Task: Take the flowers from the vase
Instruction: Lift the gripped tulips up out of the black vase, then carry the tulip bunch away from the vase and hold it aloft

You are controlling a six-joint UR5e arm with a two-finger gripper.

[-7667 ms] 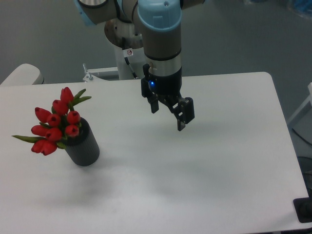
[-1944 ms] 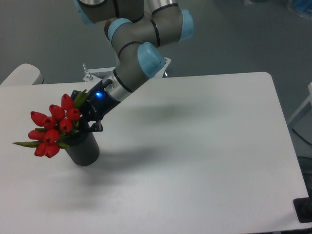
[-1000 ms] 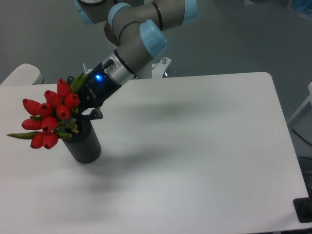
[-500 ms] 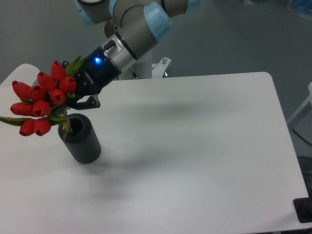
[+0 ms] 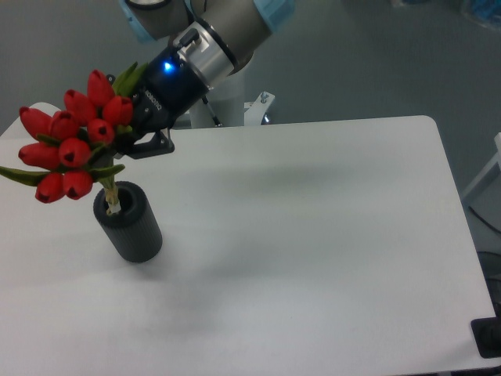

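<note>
Flowers (image 5: 74, 145): a bunch of red tulips held up above the vase (image 5: 128, 222), over the left side of the surface (image 5: 313, 235), heads fanned out to the left and leaves sticking out sideways
Stem ends: the pale lower tips look to be just at the hole in the top of the vase, barely inside it or right at the rim; I cannot tell whether they touch it
Long axis: the bunch runs steeply from the vase mouth up and a little left, close to upright
Fingers: the gripper (image 5: 137, 139) is clenched on the bunch just under the heads, coming in from the right side of the stems; the black fingers are half hidden by buds and leaves
Arm pose: slanted down from the upper middle towards the far left corner, wrist tilted, blue light showing on it
What the next move turns on: the stem tips sit directly over the hole, so a straight pull upward should free them; a sideways drag could catch the rim and tip the vase
Vase: standing upright near the left edge, apart from the fingers
</note>
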